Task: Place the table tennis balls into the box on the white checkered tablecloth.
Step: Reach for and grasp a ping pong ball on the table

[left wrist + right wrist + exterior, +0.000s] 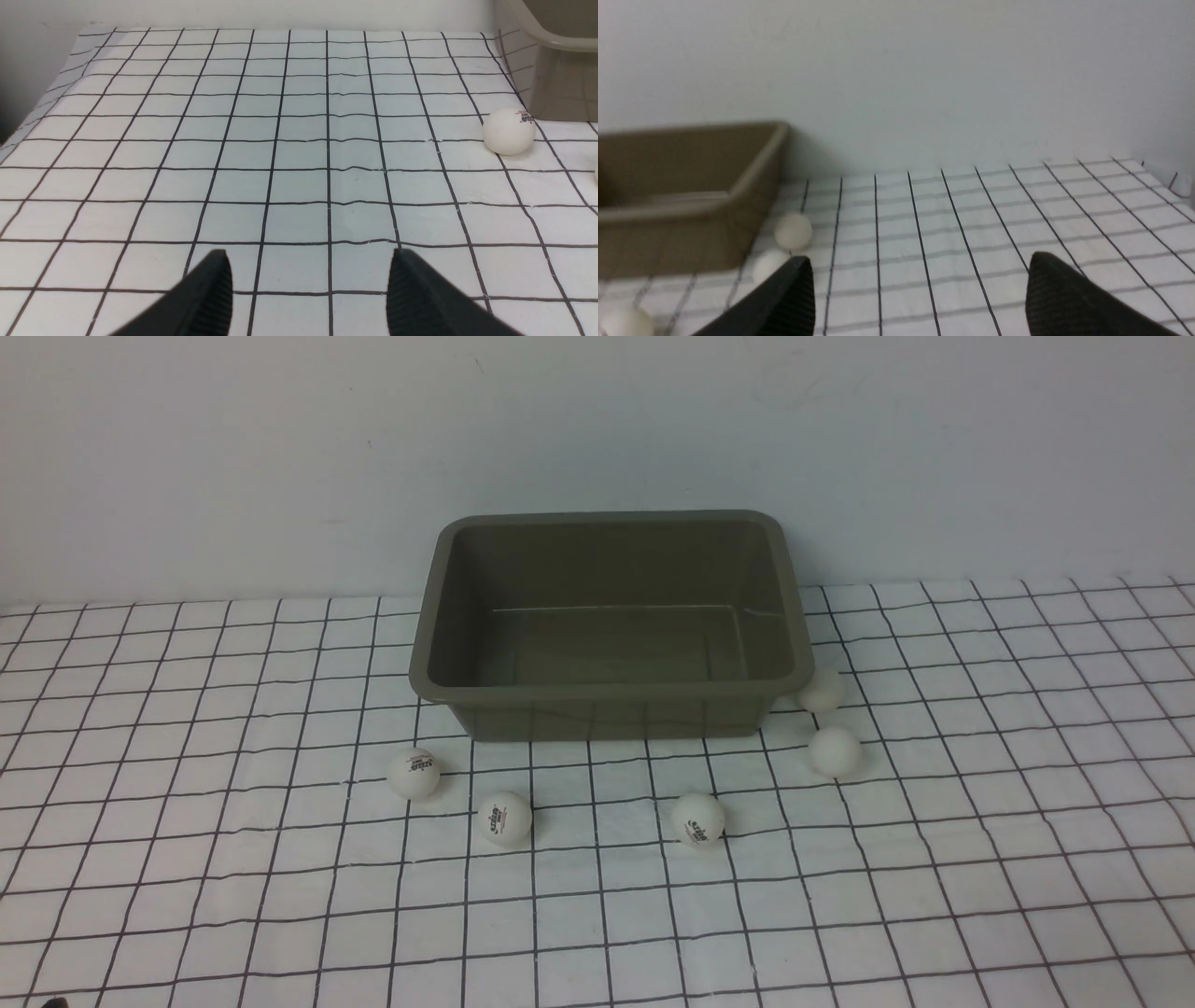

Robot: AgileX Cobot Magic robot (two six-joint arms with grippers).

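Note:
The olive-grey box (467, 686) stands empty at the back middle of the white checkered tablecloth (187, 859). Several table tennis balls lie in front of it and beside its right corner: three with logos (414, 773) (505, 818) (697, 819) and two plain ones (835, 751) (821, 690). My left gripper (310, 261) is open over bare cloth, with one ball (509, 131) and the box (560, 84) off to one side. My right gripper (920, 268) is open too, with nothing between its fingers; two balls (793, 230) (767, 265) and the box (668, 219) lie beside one fingertip. Neither arm shows in the front view.
A pale wall (597, 429) rises right behind the box. In the left wrist view the cloth drops off at the table's edge (28, 121). The cloth is slightly wrinkled.

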